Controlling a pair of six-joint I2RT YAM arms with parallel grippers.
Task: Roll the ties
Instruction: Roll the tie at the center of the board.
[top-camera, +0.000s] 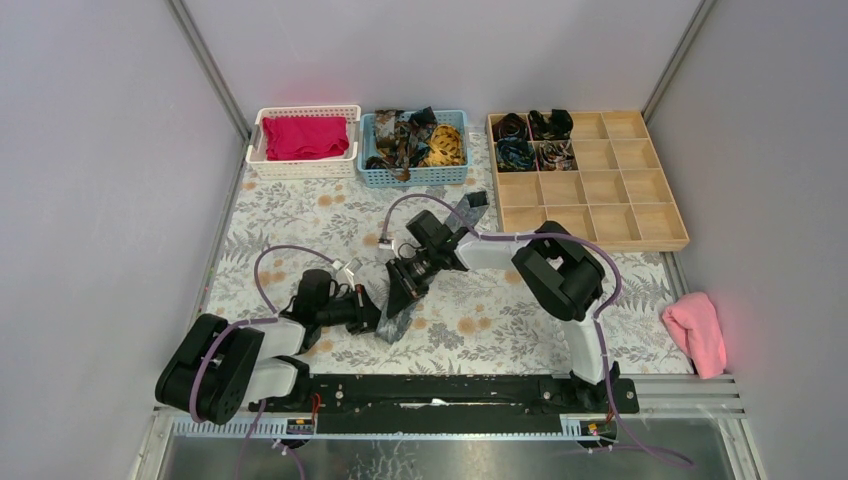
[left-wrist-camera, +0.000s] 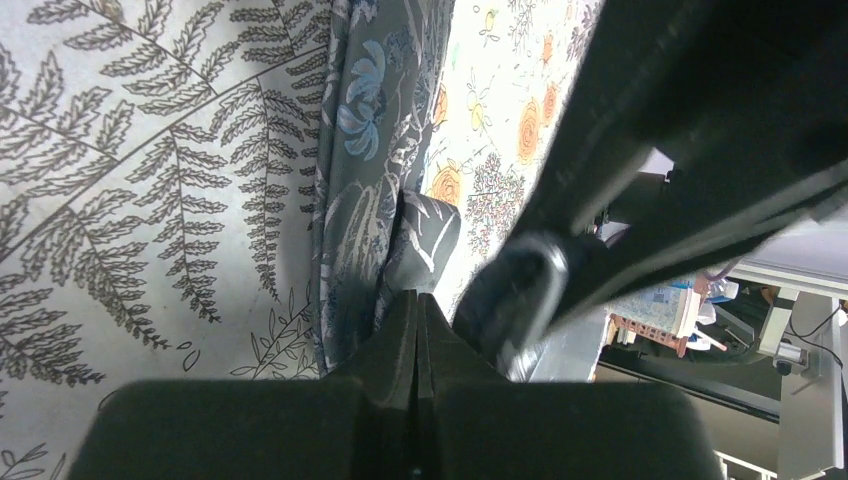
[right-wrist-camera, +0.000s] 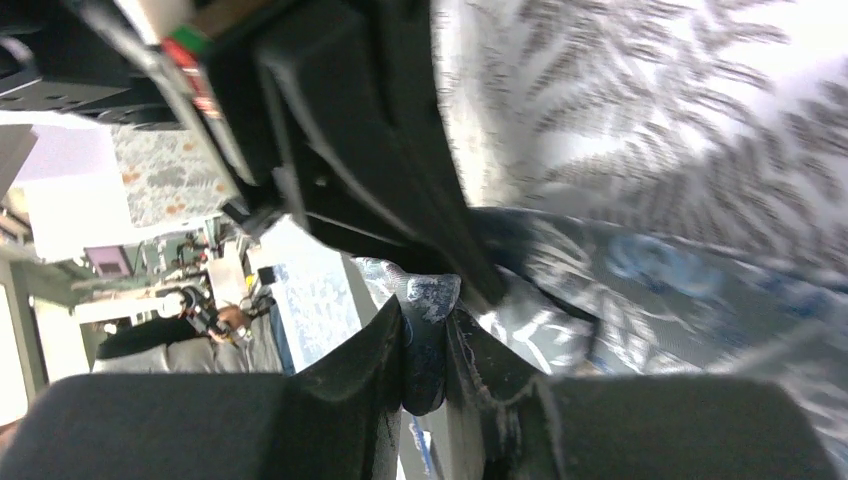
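Mira: Closest up, the left gripper (left-wrist-camera: 417, 300) fills the bottom of its own wrist view, both black fingers clenched flat against each other.

Jon: Anything caught between them?

Mira: No fabric that I can make out. Just past the tips sits a folded-over end of the grey tie (left-wrist-camera: 360, 150), and the strip runs away from there along the tablecloth (left-wrist-camera: 150, 150).

Jon: And the right gripper (right-wrist-camera: 425, 335)?

Mira: Its fingers stand close together with a fold of that grey floral tie loosely between them. The rest of the strip spreads out to the right, blurred.

Jon: Seen from above, where does the tie lie?

Mira: Mid-table, as a slanted strip. Its near end is under the two grippers, which meet almost tip to tip.

Jon: Other ties?

Mira: Loose ties (top-camera: 415, 140) are heaped in the blue basket (top-camera: 420, 176) at the far edge. Four rolled ties (top-camera: 530, 140) sit one per compartment in the far-left corner of the wooden tray (top-camera: 612, 222).

Jon: What else?

Mira: A magenta cloth (top-camera: 305, 137) lies in the white basket (top-camera: 300, 168), just left of the blue one. A pink cloth (top-camera: 697, 330) lies at the right edge, off the floral cloth.
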